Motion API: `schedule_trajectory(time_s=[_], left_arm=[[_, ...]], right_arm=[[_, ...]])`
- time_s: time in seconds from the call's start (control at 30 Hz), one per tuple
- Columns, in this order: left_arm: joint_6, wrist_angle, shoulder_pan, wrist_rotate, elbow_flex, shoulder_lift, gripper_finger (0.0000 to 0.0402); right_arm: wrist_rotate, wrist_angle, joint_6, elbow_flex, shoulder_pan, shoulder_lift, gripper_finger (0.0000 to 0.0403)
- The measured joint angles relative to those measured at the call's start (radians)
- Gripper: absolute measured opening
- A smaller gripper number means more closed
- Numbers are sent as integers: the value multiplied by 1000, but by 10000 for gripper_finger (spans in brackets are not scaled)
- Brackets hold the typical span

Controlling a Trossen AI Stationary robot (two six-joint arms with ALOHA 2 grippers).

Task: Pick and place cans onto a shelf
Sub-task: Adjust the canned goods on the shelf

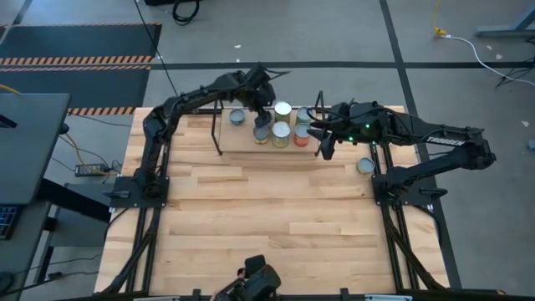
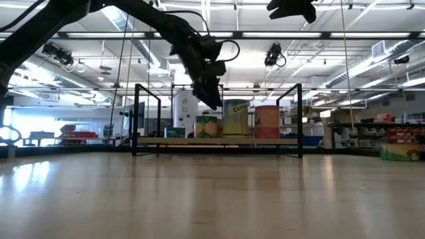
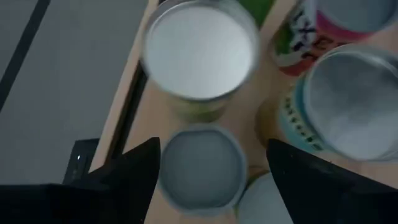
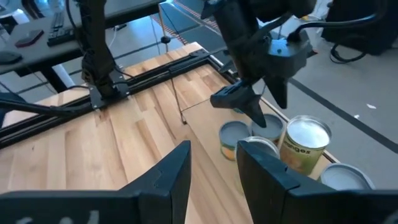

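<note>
Shelf (image 1: 242, 136) at far centre holding clustered cans (image 1: 281, 134); left gripper (image 1: 263, 119) open above them, right gripper (image 1: 324, 144) open alongside; risk: fingers toppling close-packed neighbours.

Striped floor mat (image 1: 79, 60) beside the table (image 1: 267, 226).

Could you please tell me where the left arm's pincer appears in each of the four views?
High view: left pincer, top centre, above the shelf.
Low view: upper centre, over the cans.
Left wrist view: its fingers, bottom edge.
Right wrist view: upper right, above the cans.
Shared landmark: the shelf.
</note>
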State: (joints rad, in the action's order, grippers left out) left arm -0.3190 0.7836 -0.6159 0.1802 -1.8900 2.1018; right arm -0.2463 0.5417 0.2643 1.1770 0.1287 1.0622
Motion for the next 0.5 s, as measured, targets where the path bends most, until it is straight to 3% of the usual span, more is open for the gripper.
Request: schedule_trajectory(time_s=[0.1, 0.2, 0.3, 0.43, 0.5], left_arm=[[5, 5, -12, -5, 0, 11, 294], [-10, 28, -12, -4, 12, 21, 264], [-6, 26, -11, 35, 25, 22, 192], [-5, -29, -11, 16, 50, 21, 54], [7, -49, -15, 15, 52, 21, 16]], right_arm=[[-20, 17, 4, 0, 0, 0, 137], [-22, 53, 4, 0, 0, 0, 130], [-22, 95, 4, 0, 0, 0, 118], [-22, 113, 2, 0, 0, 0, 102], [-22, 111, -2, 0, 0, 0, 98]])
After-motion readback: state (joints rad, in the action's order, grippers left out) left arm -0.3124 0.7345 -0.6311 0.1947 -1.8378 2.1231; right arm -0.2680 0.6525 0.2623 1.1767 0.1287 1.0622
